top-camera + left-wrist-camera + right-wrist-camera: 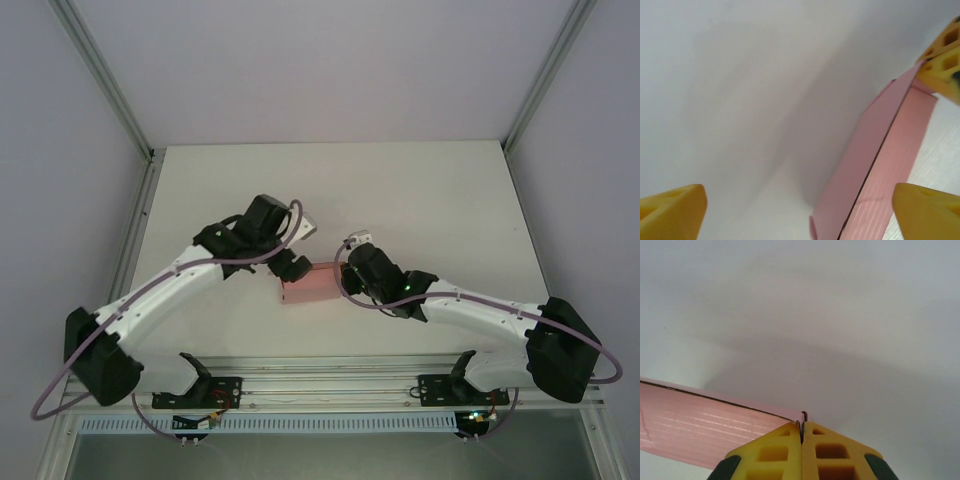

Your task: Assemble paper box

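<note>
Paper box (308, 285) (875, 165) (695, 427): one, pink, thin card; near the middle of the table, between the two wrists, nearer the near edge than the far one; flat on the surface or lifted a little, cannot tell

Box shape: folded, not an open sheet; two long panels seen from the left wrist, one smooth, one finely ribbed, with a dark seam between them

Right gripper (340, 276) (930, 60) (801, 432): jaws pressed tight together, pinching one corner of the paper box at the very tips; two yellow fingers (770, 455), side by side with no gap

Left gripper (291, 266) (799, 195): jaws spread wide, holding nothing; two yellow fingers (670, 212), one at each lower corner of the left wrist view; paper box running up between them, closer to the right-hand one; touching or not, cannot tell

Ends of the box: left gripper at the left end, right gripper at the right end, as seen from above

Arms: two, white with black joints; left arm (170, 285) and right arm (480, 310) reaching inward from the near edge and meeting at the box

Cables (255, 262): two, lilac, one looping along each arm

Table (420, 190) (715, 75) (790, 300): one, white, plain

Posts (100, 75): two, grey metal, rising from the far corners of the table
</note>
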